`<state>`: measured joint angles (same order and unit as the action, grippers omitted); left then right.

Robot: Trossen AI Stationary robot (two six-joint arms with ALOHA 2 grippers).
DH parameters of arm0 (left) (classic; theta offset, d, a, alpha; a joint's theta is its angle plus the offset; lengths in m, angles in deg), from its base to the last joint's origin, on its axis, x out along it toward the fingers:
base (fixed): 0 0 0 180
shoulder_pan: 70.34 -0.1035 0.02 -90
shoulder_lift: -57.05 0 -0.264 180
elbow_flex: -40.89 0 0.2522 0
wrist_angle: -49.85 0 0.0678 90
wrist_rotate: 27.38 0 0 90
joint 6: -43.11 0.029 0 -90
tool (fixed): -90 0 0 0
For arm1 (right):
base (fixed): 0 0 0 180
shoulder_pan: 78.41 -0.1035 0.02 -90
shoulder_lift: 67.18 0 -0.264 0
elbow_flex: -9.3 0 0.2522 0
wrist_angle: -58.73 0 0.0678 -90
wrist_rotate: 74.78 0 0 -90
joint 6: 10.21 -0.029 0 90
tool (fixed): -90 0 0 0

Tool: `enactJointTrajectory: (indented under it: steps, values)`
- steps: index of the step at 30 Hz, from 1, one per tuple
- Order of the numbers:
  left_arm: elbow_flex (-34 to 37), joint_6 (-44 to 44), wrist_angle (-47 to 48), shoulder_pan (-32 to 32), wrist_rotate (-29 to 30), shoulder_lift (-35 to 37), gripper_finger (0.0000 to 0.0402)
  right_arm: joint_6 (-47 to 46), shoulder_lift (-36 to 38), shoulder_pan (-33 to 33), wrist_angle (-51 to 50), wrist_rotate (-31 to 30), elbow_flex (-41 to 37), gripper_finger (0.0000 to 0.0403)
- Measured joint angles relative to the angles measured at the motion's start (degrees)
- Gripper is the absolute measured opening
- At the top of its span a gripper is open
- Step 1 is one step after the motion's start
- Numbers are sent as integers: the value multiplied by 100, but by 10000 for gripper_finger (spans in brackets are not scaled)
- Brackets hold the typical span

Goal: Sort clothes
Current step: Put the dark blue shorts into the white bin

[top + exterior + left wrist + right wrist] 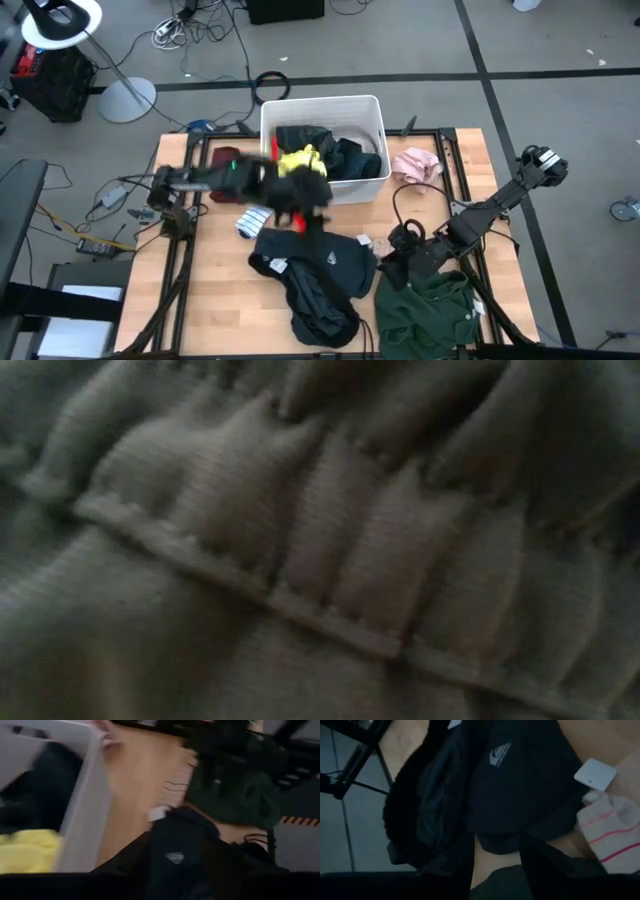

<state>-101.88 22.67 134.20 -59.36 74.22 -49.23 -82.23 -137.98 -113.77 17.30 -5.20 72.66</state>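
Your left gripper point(300, 205) sits just in front of the white bin's point(372, 105) near wall, blurred in the overhead view, above the top edge of the black top point(320, 270); a small red patch shows at its tip, but you cannot tell what it is. Its fingers are visible in the left wrist view, so going by how wide they stand, record the left jaws as open, with nothing seen held. Inside the bin you have the yellow shirt point(303, 160) at the front-left corner, with dark garments point(345, 155) behind and beside it. A pink piece point(417, 165) lies on the table just right of the bin. A striped sock point(250, 222) lies left of the left gripper, near the black top's upper left edge. Your right gripper point(395, 258) is low at the upper left edge of the dark green top point(425, 310), between it and the black top. The right wrist view shows its two dark fingers point(545, 857) spread apart over bare table, with the black top's hem between and beyond them and a white sock with red stripes point(610, 832) beside; jaws parted, gripping nothing visible. The low view is filled by gathered grey-green fabric point(320, 540) close against the lens.
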Motion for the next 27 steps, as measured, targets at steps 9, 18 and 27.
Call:
enactJointTrajectory:
  steps: [9, 18, 27]
  values:
    - [1089, -1104, -402, 1201, 992, -11, 169, 543, 571, 138, -73, 10, 0, 155]
    - [2184, -1718, -1022, 1855, 1105, 148, 128, 884, 727, 469, -1, 268, 0, 148]
    - [4030, -1942, -1849, 2191, 1418, 1307, 121, 1143, 513, 748, 230, 372, 375, 129]
